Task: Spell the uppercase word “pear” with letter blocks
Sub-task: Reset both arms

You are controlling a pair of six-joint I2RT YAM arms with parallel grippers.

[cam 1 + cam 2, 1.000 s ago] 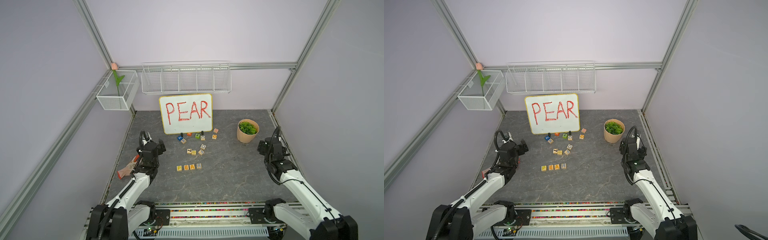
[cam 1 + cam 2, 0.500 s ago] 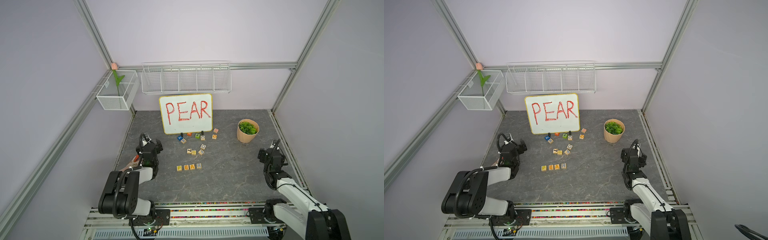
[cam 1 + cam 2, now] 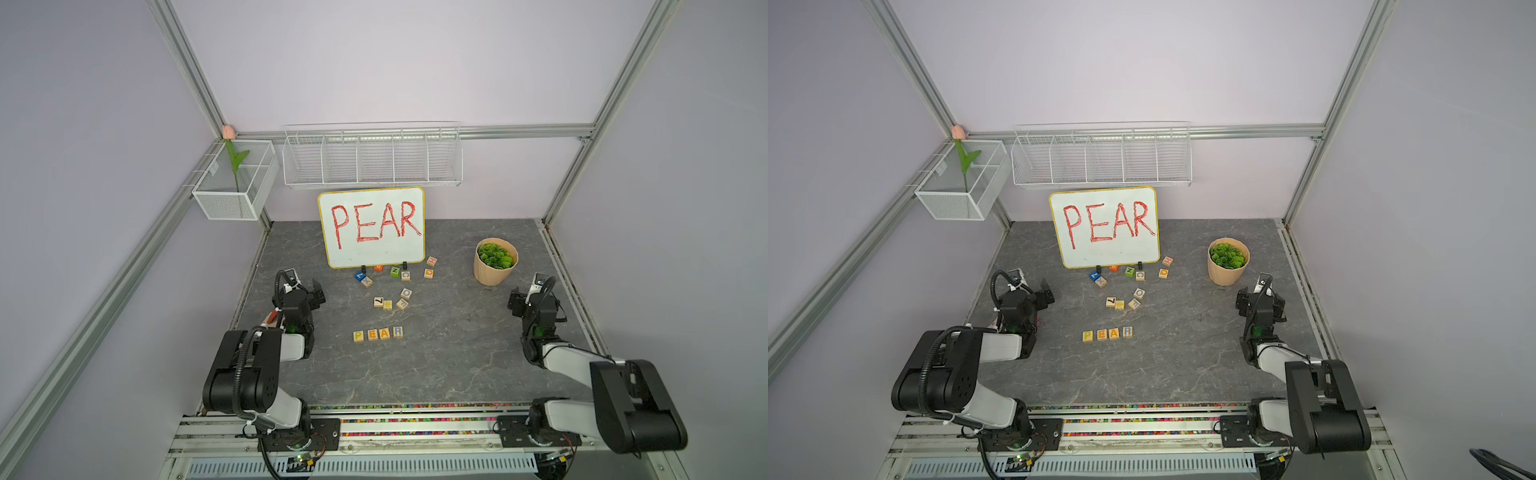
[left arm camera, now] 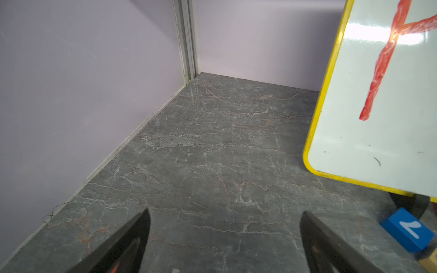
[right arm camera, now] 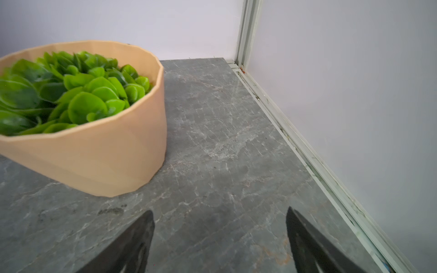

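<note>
Four light-wood letter blocks stand in a row on the grey table and read P point(image 3: 358, 336), E point(image 3: 372, 334), A point(image 3: 385, 333), R point(image 3: 397, 331). The same row shows as P point(image 3: 1088, 336) through R point(image 3: 1127, 331). My left gripper point(image 3: 311, 291) point(image 4: 225, 214) is low at the table's left side, to the left of the row and beyond it. It is open and empty. My right gripper point(image 3: 519, 298) point(image 5: 220, 212) is at the right side beside the plant pot, also open and empty. Neither touches a block.
A whiteboard point(image 3: 371, 226) with red PEAR stands at the back, with several loose cubes point(image 3: 390, 299) in front of it and a blue cube point(image 4: 408, 232) near its foot. The plant pot point(image 3: 495, 262) point(image 5: 94, 146) stands back right. A wire basket point(image 3: 372, 156) and a mesh box point(image 3: 235, 180) hang on the walls.
Both arms have folded back, elbows raised high. The grippers stayed open near the table's sides. The row of blocks has not moved.
</note>
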